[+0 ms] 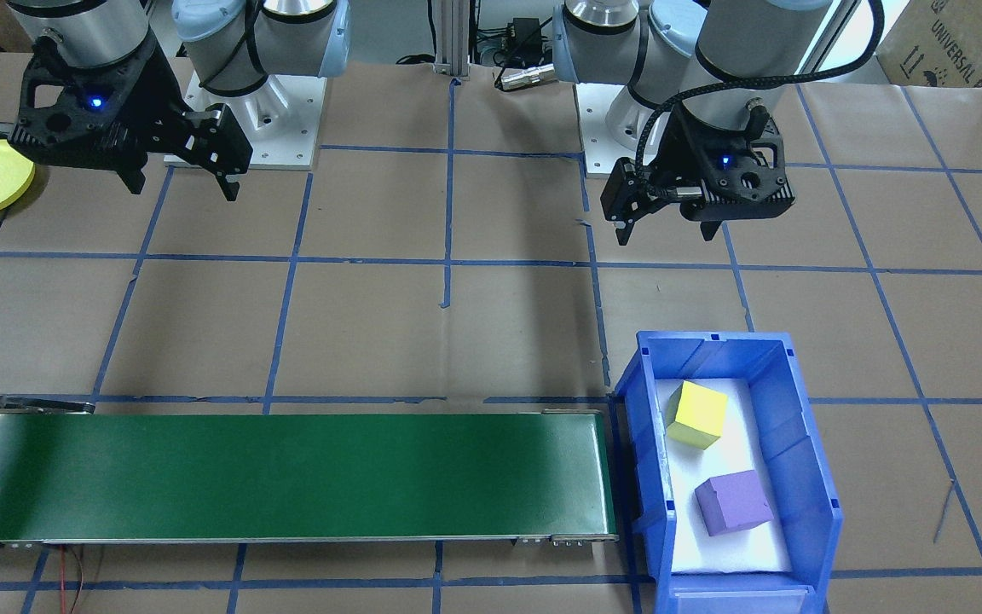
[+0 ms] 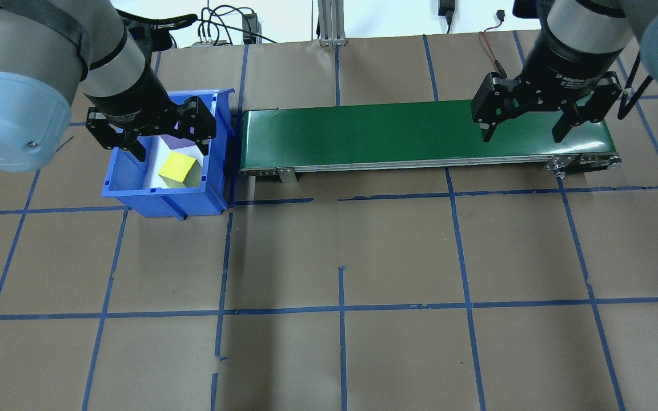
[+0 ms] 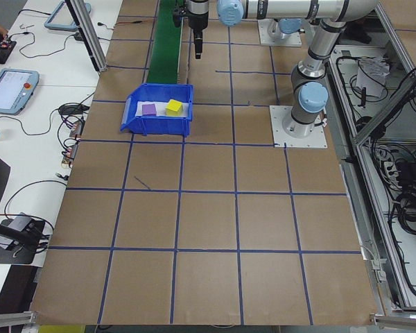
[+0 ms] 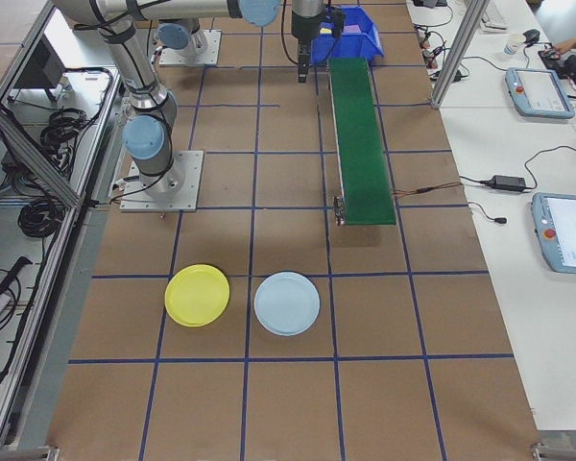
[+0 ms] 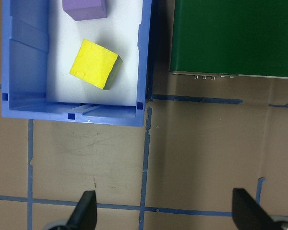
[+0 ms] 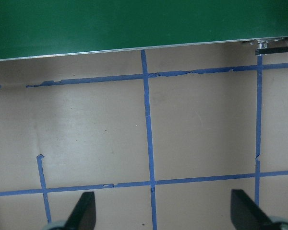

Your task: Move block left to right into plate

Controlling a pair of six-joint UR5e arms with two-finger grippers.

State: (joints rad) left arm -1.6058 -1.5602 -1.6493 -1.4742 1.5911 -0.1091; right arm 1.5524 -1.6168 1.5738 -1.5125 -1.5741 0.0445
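Matte foam cubes (image 5: 94, 63) in ribbed bin (image 5: 24, 57)

1. Both arms have silver-grey tube links with pale blue joint caps — the left arm (image 2: 15, 85) and the right arm (image 2: 637, 28) match.
2. Each stands on a square white base plate (image 1: 244, 119) fixed by screws.
3. The left gripper (image 1: 666, 223) and the right gripper (image 1: 180, 183) are matte black, angular, two-fingered, each with a small blue light.
4. A black braided cable (image 1: 713, 89) loops along the left wrist.
5. White lettering rings the right wrist collar (image 2: 572, 81) — too small to read fully.
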